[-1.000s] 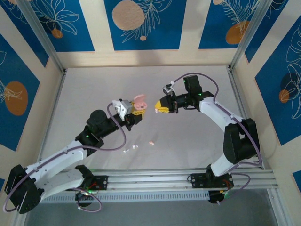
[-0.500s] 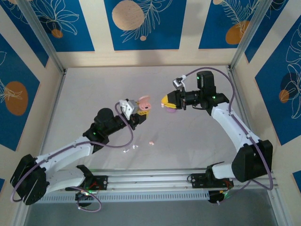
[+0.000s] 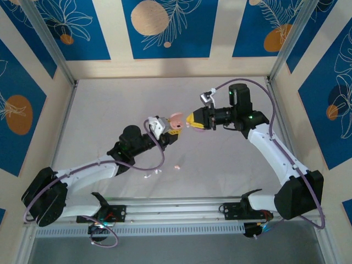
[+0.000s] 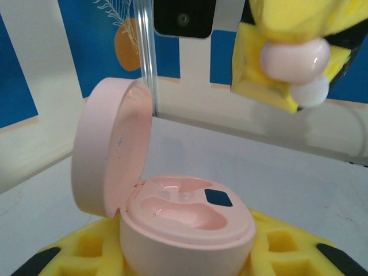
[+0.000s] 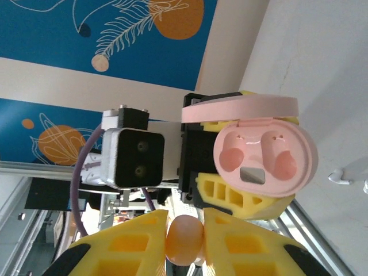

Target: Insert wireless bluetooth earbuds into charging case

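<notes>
Top view: fixed, high behind arm bases, tilted down; takes in whole bench and both arms, distant.
Left wrist view: rides left tool, very near, level across bench; open case low in frame, right tool with bud upper right.
Right wrist view: near, rolled sideways, faces back at left tool.
Wrist views oppose: left camera seen from right wrist, right camera from left.
Case common to all three.

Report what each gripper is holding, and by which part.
Left gripper clamps the open pink charging case by its base, leaving the lid free. Right gripper pinches a pink earbud by its sides between its fingertips.
</notes>
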Motion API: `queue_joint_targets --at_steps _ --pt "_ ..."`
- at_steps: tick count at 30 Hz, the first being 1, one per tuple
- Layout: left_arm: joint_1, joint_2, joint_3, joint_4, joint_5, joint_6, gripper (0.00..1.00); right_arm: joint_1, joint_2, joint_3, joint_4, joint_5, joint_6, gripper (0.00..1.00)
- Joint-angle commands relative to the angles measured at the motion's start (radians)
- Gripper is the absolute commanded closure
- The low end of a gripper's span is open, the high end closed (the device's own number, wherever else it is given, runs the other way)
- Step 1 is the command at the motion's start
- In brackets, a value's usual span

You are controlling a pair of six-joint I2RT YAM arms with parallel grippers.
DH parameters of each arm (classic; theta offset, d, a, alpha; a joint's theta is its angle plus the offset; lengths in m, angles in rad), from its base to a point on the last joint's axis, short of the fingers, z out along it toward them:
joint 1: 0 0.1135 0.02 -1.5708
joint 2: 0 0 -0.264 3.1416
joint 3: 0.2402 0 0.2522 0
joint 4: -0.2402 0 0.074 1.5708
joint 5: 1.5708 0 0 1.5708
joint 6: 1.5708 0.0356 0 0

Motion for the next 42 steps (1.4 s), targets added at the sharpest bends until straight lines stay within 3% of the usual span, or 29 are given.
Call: queue_joint_targets --at_steps 1,17,42 --pt "-0.013 0.007 0.033 0.083 0.029 0.022 0.78 0.039 -0.019 0.042 -0.023 0.058 -0.034 0.79" --pt "-0.028 0.005 0.037 0.092 0.042 0.02 0.77 0.144 0.015 0.097 -0.058 0.273 -0.076 0.78" --pt "-0.034 -0.003 0.027 0.128 0.011 0.0 0.77 0.189 0.06 0.148 -0.205 0.371 -0.166 0.77"
